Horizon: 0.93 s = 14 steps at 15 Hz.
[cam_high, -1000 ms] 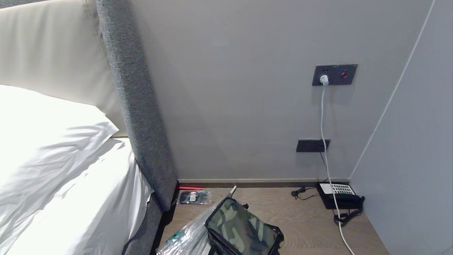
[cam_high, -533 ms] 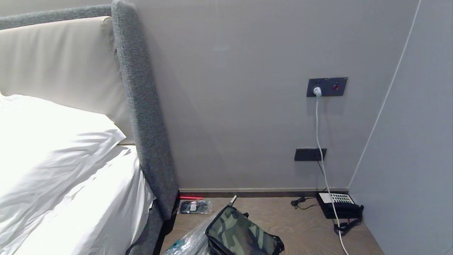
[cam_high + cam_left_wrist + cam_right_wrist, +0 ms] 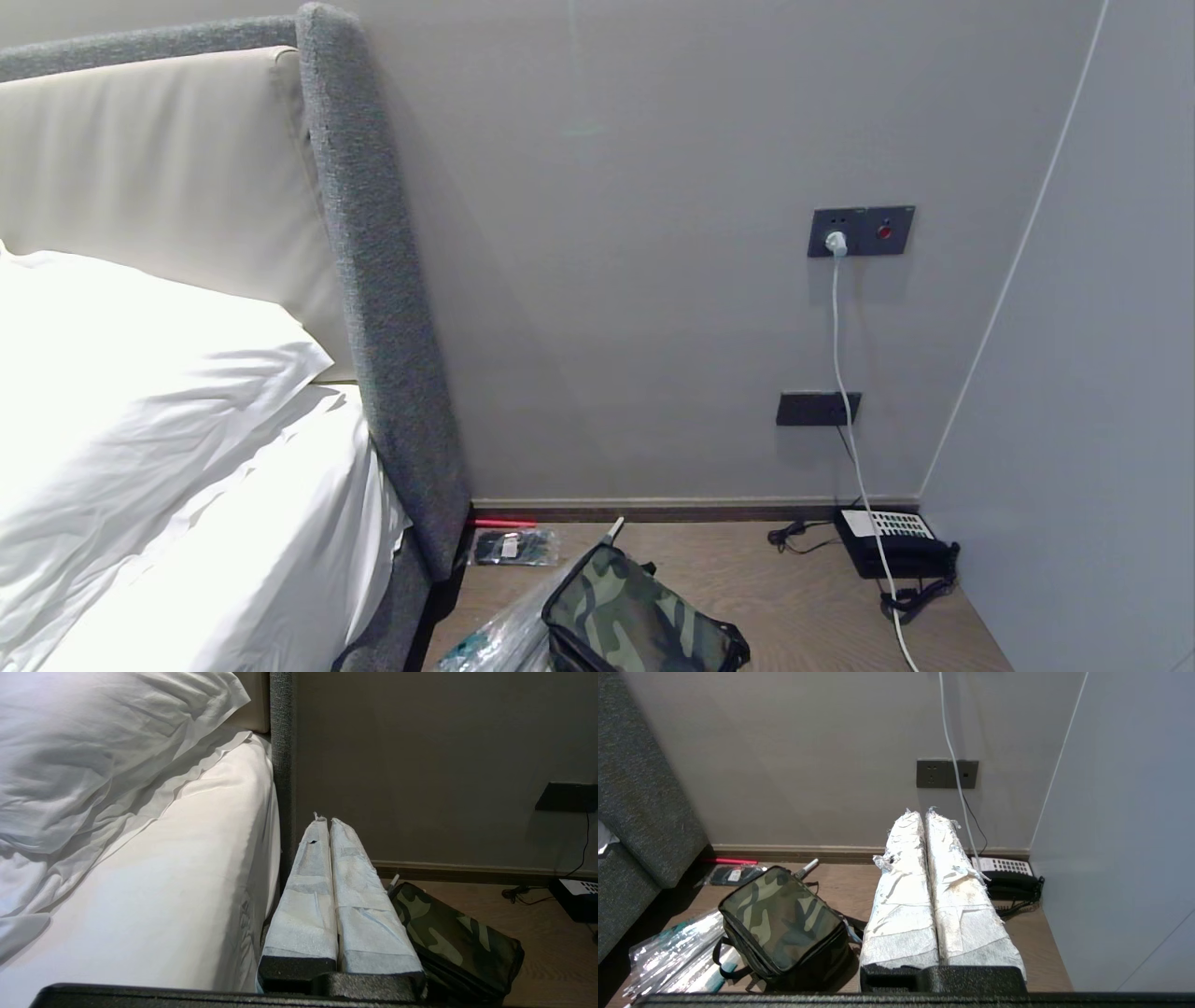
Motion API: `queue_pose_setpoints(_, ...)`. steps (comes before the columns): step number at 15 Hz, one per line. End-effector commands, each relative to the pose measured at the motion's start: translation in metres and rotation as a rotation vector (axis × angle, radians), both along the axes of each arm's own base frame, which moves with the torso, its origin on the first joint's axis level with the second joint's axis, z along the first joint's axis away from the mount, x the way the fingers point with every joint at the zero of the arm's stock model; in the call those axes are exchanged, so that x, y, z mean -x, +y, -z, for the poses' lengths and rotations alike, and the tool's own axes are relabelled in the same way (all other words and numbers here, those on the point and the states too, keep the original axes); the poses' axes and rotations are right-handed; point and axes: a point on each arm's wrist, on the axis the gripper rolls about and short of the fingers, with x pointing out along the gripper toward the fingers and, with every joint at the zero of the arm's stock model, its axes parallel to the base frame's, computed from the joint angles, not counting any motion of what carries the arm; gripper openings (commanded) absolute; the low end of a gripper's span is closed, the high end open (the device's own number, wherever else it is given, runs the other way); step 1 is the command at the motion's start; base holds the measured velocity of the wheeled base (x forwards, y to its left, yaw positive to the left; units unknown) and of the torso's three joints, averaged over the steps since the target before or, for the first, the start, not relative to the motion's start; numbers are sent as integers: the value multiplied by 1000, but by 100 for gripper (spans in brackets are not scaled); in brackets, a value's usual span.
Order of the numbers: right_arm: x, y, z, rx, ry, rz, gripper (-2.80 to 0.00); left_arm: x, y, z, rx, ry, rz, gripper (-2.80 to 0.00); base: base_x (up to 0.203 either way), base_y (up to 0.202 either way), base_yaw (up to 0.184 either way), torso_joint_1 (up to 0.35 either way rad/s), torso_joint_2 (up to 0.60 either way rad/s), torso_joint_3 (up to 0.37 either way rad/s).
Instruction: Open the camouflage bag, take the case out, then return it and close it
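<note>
In the head view the scene has slid lower as the camera tilted up, leaving the zipped camouflage bag (image 3: 639,616) at six o'clock, while the wrist views show the left gripper (image 3: 327,826) and right gripper (image 3: 922,814) pressed together, empty, nothing begun.

From my head camera, neither of my arms is in view. The camouflage bag (image 3: 639,621) sits on the wooden floor (image 3: 794,597) at the lower edge, zipped shut, green patterned panel up. A clear plastic-wrapped umbrella (image 3: 499,639) lies touching its left side. Beyond these, a small black packet (image 3: 512,547) lies near the skirting. The bed (image 3: 187,523) with white pillow (image 3: 131,364) and grey headboard edge (image 3: 378,280) fills the left. A black telephone (image 3: 896,543) lies in the right corner; a white cable (image 3: 845,373) hangs from the wall socket (image 3: 860,231).
</note>
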Motion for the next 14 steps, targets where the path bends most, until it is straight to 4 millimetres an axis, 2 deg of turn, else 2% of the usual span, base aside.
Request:
queue_pose_setpoints(1,2,0,1,0,-27,-1,-280,0,0,0,1,0,1,-280,0,0,0,0,0,0)
queue_pose_setpoints(14,2,0,1,0,-24,-1,-280,0,0,0,1,1,1,-280,0,0,0,0,0,0)
